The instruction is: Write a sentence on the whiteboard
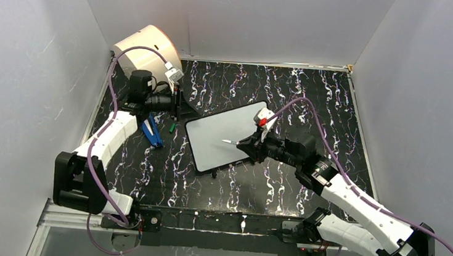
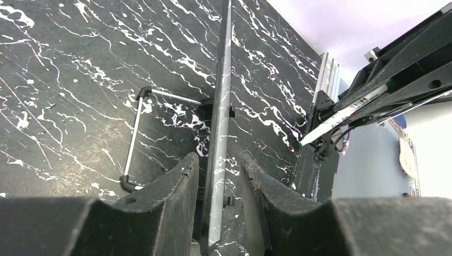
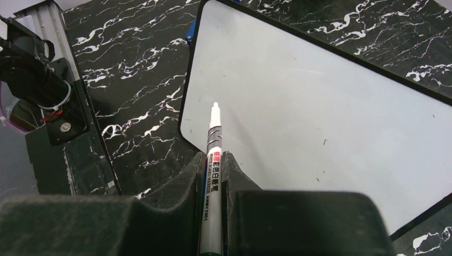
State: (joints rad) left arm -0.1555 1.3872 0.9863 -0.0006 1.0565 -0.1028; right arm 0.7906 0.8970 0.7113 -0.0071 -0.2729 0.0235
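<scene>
R gripper (image 3: 213, 160), closest to the desk's near edge, has fingers clamped on a whiteboard marker (image 3: 214, 133). The tip points twd the left edge, in front of the board, and is well off the surface. Whiteboard (image 1: 224, 128) stands mid-desk, face blank, long axis left-right, slanting twd the far-right corner. Beyond it, L gripper (image 2: 218, 160) is at its far-left end, fingers apart, straddling the frame w/o clamping. R arm looks best placed to write.
</scene>
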